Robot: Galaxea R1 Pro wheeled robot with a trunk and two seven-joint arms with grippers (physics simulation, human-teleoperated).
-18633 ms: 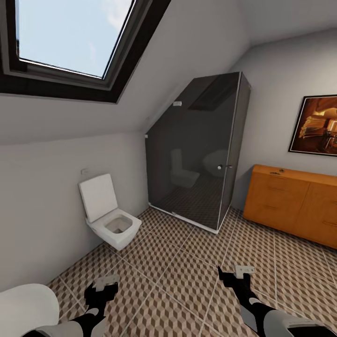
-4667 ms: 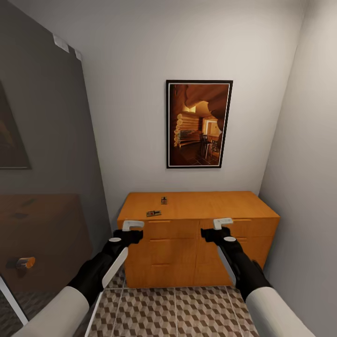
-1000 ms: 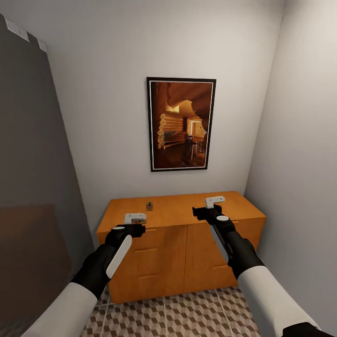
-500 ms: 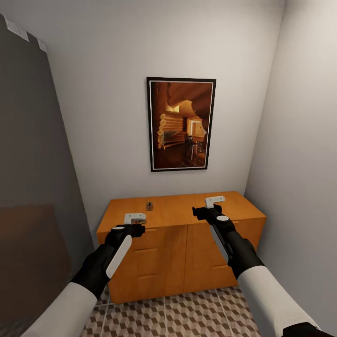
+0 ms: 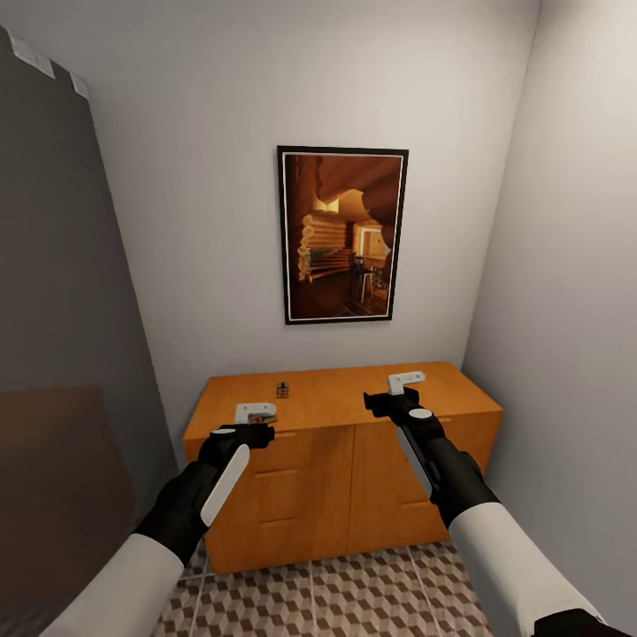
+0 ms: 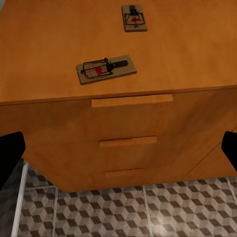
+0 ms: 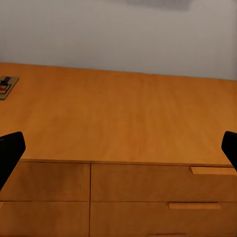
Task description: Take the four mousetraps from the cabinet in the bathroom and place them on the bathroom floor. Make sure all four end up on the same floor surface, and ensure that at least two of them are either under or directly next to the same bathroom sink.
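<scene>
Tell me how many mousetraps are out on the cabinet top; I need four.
2. One small brown wooden mousetrap lies near the front edge of the honey-orange wooden cabinet, above its drawers; the other lies farther back. The remaining two may be hidden.

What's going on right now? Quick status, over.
Left gripper and right gripper open, empty, at the cabinet. Two mousetraps lie on top. Nothing in the way.

Wide honey-orange cabinet [image 5: 341, 442] with flat top and drawer fronts, standing on the cube-patterned bathroom floor [image 5: 354, 597] against the wall. Two mousetraps lie flat on its top, apart: one [image 6: 106, 68] near the front edge, another [image 6: 134, 18] farther back.
</scene>
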